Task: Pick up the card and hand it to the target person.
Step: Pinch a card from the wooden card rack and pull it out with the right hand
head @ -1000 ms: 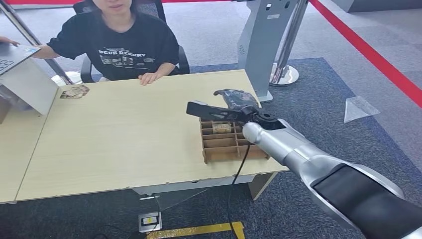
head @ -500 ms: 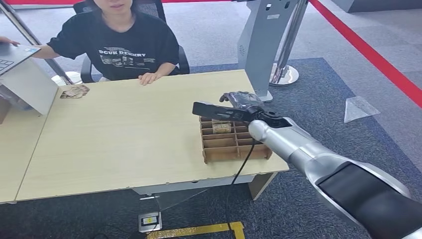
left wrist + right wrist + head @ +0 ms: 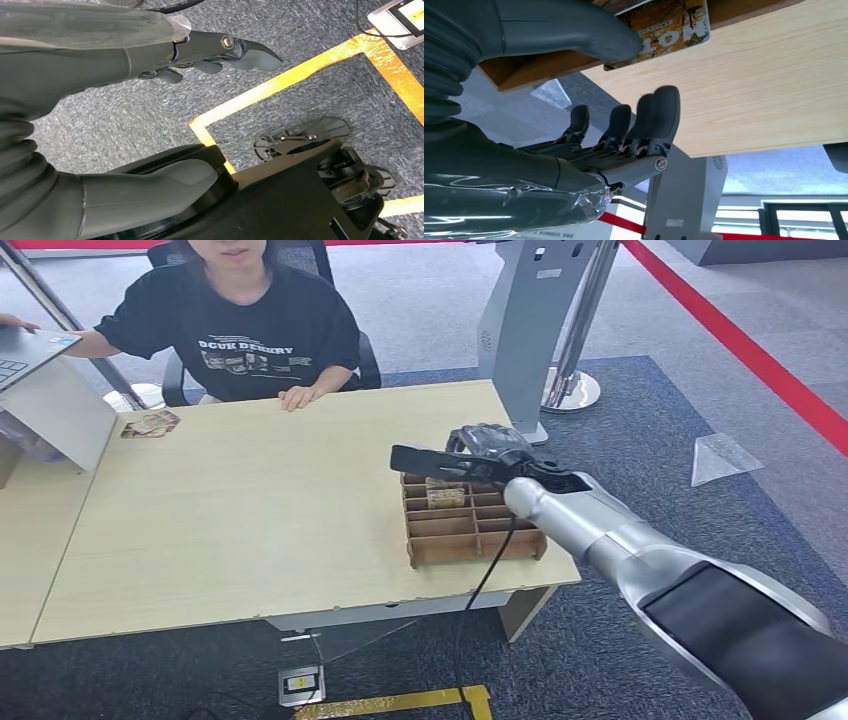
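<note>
right hand (image 3: 485, 445) hovers at the far edge of the cardboard divider tray (image 3: 470, 528), fingers spread and holding nothing, thumb at the card (image 3: 669, 27), likely lining up a pinch. person (image 3: 240, 325) waits at 11 o'clock. left hand (image 3: 150, 60) hangs loosely apart over the floor. card stands in a far slot.

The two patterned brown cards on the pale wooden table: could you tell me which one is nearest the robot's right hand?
The patterned brown card standing in the brown cardboard divider box, just below the right hand; the other card lies flat at the far corner.
</note>
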Available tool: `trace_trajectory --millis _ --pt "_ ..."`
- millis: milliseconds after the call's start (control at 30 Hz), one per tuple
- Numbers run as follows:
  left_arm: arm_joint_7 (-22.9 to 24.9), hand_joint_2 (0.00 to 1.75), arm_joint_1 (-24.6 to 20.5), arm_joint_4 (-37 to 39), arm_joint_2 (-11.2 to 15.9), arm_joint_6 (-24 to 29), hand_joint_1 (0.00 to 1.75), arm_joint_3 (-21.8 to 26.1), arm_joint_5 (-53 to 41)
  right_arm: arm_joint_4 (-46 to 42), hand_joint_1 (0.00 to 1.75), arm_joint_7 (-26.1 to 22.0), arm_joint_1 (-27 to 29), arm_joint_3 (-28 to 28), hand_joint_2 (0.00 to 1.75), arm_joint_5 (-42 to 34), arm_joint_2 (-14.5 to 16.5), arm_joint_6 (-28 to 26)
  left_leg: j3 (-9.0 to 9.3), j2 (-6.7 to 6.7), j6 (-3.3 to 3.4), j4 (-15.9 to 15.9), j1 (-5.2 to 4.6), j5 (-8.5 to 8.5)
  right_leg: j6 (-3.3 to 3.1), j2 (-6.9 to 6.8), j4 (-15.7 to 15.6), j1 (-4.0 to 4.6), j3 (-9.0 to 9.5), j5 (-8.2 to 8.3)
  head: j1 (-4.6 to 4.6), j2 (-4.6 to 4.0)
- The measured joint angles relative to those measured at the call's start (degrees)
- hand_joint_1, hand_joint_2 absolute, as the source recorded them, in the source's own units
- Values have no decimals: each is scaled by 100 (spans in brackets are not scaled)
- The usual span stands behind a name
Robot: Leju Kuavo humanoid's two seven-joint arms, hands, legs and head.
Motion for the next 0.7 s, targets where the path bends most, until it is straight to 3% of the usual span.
trace_trajectory --millis 100,233,467,700 --pt "0 175 -6 0 0 -5 0 -1 0 2 78 -23 -25 12 175 -17 -11 9 0 0 0 0 0 0 0 0 0 0 0 0 0 1" --pt "0 175 -18 0 0 -8 0 0 0 3 70 -48 -30 20 175 -32 -21 32 0 0 0 0 0 0 0 0 0 0 0 0 1 1" --pt "-2 175 -34 0 0 -10 0 -1 0 10 82 -74 -52 44 175 -47 -44 71 0 0 0 0 0 0 0 0 0 0 0 0 0 1" --pt "-9 175 -36 0 0 -5 0 -1 28 13 81 -89 -64 118 175 -49 -51 71 -1 0 0 0 0 0 0 0 0 0 0 0 0 1"
